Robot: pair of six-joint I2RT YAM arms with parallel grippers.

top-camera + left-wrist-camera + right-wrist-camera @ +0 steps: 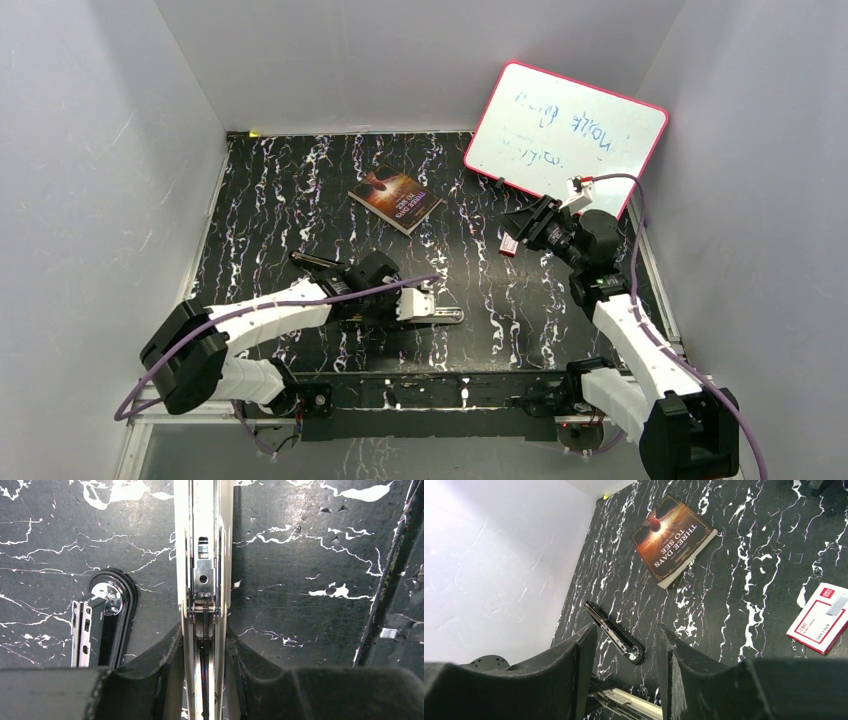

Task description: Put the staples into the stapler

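Note:
The stapler lies folded open on the black marbled table. Its silver magazine rail [446, 316] [204, 555] points right and a separate black stapler lies to the left. My left gripper [405, 303] [204, 630] is shut on the rail, a finger pressing each side. The white-and-red staple box [508, 245] [821, 617] lies flat at the right with a grey piece [836, 604] at its end. I cannot make out separate staples. My right gripper [518, 225] [626, 635] hangs open and empty just above the box.
A paperback book [397, 198] [674, 537] lies at the back centre. A red-framed whiteboard [565, 135] leans in the back right corner, close behind the right arm. White walls enclose the table on the left, back and right.

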